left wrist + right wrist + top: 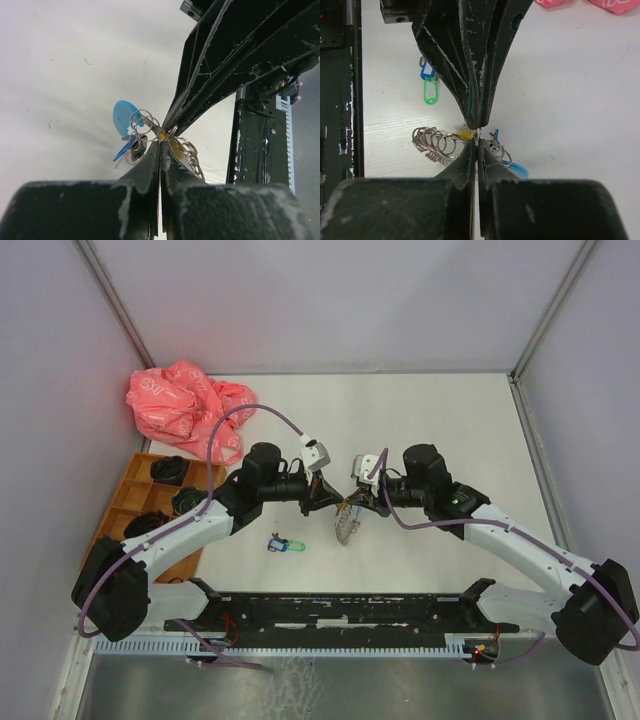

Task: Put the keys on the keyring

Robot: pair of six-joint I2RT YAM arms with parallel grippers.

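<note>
**Centre, above the table (430, 430).** The two arms meet tip to tip. I see the left gripper (160, 147) with its fingers pressed together, no gap showing between them. The right gripper (476, 147) is likewise fully closed, its tips almost touching the left pair. Both pinch the same small knot of metal, and I cannot resolve which wire each one actually grips.

**Held bundle.** The keyring (436, 142) appears as a string of linked wire rings trailing from the pinch point. In the overhead view it hangs below the fingertips, clear of the table. A sliver of a yellow tag (465, 135) sits right at the meeting of the tips. On the opposite side of the tips from the ring string, a light-blue tag (123, 116) dangles with several small split rings and a dark key blade.

**Loose keys.** A green-tagged key (430, 92) and a blue-tagged key (426, 71) lie touching on the table, near the left arm and well apart from the bundle.

**Periphery.** A crumpled pink bag (185, 405) lies at the far left. An orange tray (128, 498) holding dark objects sits just in front of it.
</note>
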